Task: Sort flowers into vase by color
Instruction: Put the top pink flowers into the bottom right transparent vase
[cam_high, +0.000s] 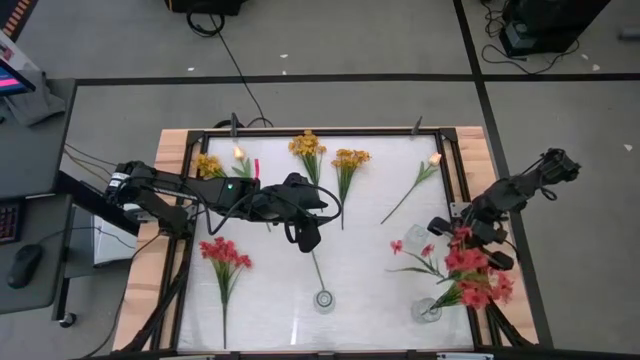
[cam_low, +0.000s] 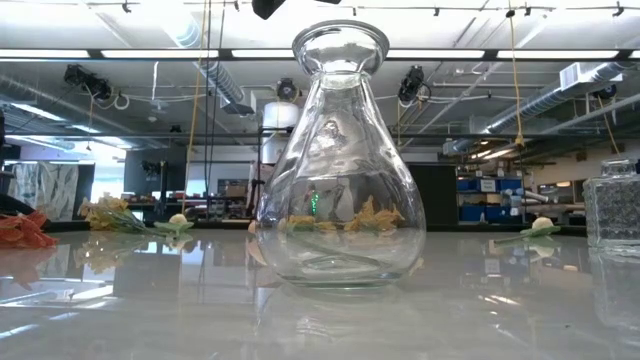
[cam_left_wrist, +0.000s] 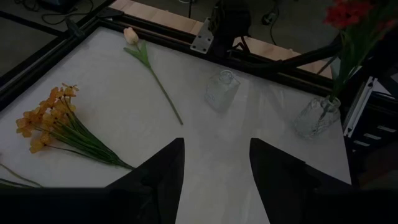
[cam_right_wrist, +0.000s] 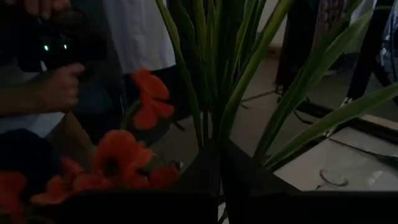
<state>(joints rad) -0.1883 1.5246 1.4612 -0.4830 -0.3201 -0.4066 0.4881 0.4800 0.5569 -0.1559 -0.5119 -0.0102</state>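
Observation:
A red flower bunch (cam_high: 472, 272) stands at the near right with its stems in a glass vase (cam_high: 427, 310). My right gripper (cam_right_wrist: 219, 163) is shut among its green stems. My left gripper (cam_high: 305, 238) hovers open over the table's middle (cam_left_wrist: 216, 168), with nothing between its fingers. An empty round vase (cam_high: 325, 298) stands near the front edge. Flat on the table lie another red bunch (cam_high: 225, 255), three yellow bunches (cam_high: 208, 165) (cam_high: 308, 148) (cam_high: 350, 160) and two peach buds (cam_high: 238, 152) (cam_high: 432, 160). My right gripper pinches the red bunch's green stems (cam_right_wrist: 214, 140) between its two shut fingertips, coming in level. The leaves fan upward from the fingertips and the red blossoms (cam_right_wrist: 118, 155) hang beside them. The bunch stands upright, its lower stem ends in the vase (cam_left_wrist: 314, 118).
A small glass vase (cam_high: 415, 238) stands between the two grippers. A black frame (cam_high: 330, 132) and wooden edges ring the white table. A person's hand (cam_right_wrist: 59, 87) shows beyond the table. Bare table lies between the near-left red bunch and the round vase (cam_low: 340, 150).

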